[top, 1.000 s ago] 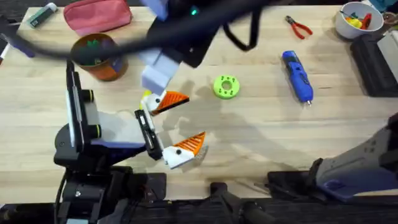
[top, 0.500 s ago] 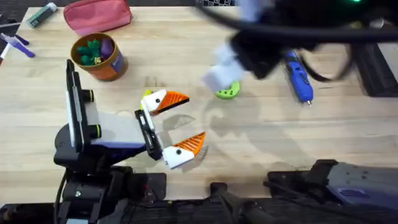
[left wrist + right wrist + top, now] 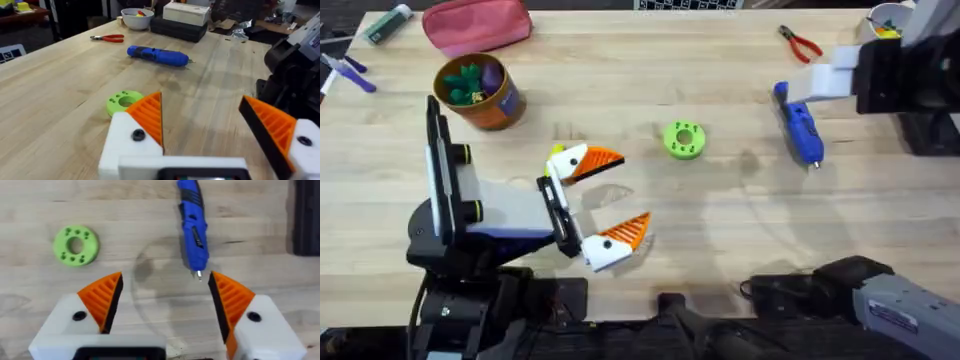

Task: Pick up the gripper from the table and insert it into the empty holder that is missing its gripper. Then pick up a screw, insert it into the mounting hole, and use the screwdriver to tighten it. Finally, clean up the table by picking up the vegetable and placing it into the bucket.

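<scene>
The blue pen-shaped plastic electric screwdriver with its thin metal tip [image 3: 798,122] is seen lying flat on the bare wooden table [image 3: 720,230], in the right part of the overhead frame, well apart from the round bright green disc with holes [image 3: 683,140] at centre. It is judged to be rigid, fairly light and smooth-bodied, so some slip along its length may be expected; a grip across the thicker middle of the barrel, away from the thin tip (the part most easily bent or knocked), would likely serve best.

The right gripper [image 3: 162,302], white with orange ribbed pads, is seen spread wide and holding nothing, with the screwdriver's tip lying between its fingers and just ahead of them in the wrist view; no contact is made. In the overhead frame it is found at the upper right.

The left gripper [image 3: 610,200] is held wide apart near the centre-left of the overhead frame, empty and touching nothing. The small round orange-brown bucket [image 3: 480,90] stands at upper left, with green toy pieces inside.
</scene>
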